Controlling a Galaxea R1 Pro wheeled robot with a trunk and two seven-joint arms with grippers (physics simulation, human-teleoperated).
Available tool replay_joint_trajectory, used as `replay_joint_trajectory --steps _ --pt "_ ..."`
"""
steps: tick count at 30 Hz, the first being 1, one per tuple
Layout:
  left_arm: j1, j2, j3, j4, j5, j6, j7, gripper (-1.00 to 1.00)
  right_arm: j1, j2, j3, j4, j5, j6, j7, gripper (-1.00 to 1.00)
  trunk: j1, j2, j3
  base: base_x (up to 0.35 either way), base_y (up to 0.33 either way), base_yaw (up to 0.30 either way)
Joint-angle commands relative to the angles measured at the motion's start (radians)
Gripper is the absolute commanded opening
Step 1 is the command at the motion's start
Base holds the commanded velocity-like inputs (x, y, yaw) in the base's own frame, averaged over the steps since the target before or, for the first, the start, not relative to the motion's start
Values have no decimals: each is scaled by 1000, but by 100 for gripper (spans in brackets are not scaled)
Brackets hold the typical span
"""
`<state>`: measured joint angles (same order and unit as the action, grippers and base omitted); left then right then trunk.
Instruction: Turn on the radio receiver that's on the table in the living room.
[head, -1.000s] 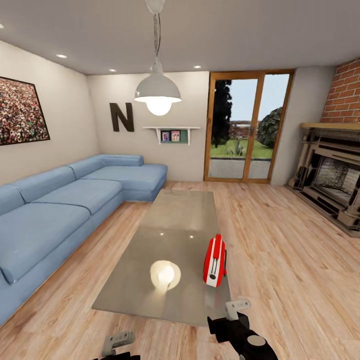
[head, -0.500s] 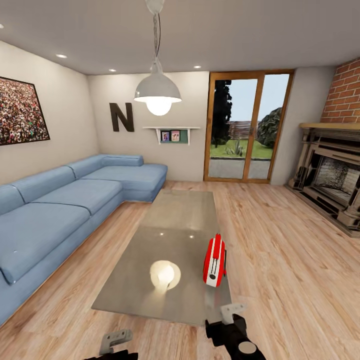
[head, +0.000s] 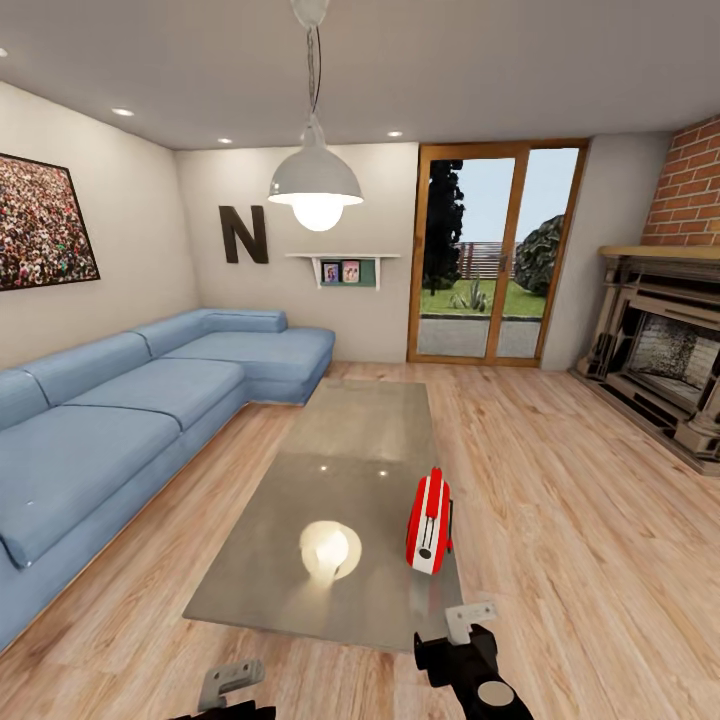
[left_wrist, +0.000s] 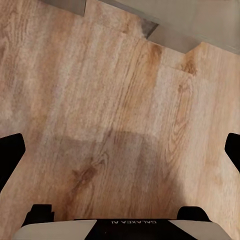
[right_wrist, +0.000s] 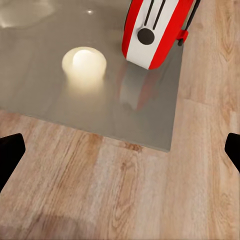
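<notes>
The red radio receiver (head: 429, 523) stands upright near the right front corner of the long glossy table (head: 350, 450). In the right wrist view the radio (right_wrist: 155, 30) shows its white striped panel and round black dial (right_wrist: 146, 36) above the table's front edge (right_wrist: 100, 120). My right gripper (right_wrist: 120, 152) is open over the wood floor, just short of that edge, with nothing between its fingers. The right arm (head: 470, 665) sits low in the head view, below the radio. My left gripper (left_wrist: 120, 152) is also open and empty above bare floor, near the table's corner (left_wrist: 145, 27).
A blue corner sofa (head: 120, 400) runs along the table's left side. A brick fireplace (head: 660, 350) stands at the right, with open wood floor (head: 580, 520) between it and the table. A white pendant lamp (head: 315, 185) hangs over the table; glass doors (head: 495, 250) are behind.
My right arm has shifted slightly to the left at the bottom of the head view. The radio and the table have stayed put.
</notes>
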<state>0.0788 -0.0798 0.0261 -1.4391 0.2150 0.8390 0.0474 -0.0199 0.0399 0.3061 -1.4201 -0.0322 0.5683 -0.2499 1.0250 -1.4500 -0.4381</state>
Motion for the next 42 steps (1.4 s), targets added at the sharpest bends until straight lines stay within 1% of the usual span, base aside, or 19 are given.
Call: replay_joint_trajectory --steps 1,9,42 --pt "0 0 0 0 0 0 0 100 0 0 1 0 0 3 0 100 0 0 0 0 0 0" --pt "0 0 2 -1 0 0 0 100 0 1 2 -14 -1 8 0 100 0 0 -2 0 0 0" --pt "0 -1 3 3 0 0 0 100 0 1 2 -22 -3 12 0 100 0 0 -56 0 0 0"
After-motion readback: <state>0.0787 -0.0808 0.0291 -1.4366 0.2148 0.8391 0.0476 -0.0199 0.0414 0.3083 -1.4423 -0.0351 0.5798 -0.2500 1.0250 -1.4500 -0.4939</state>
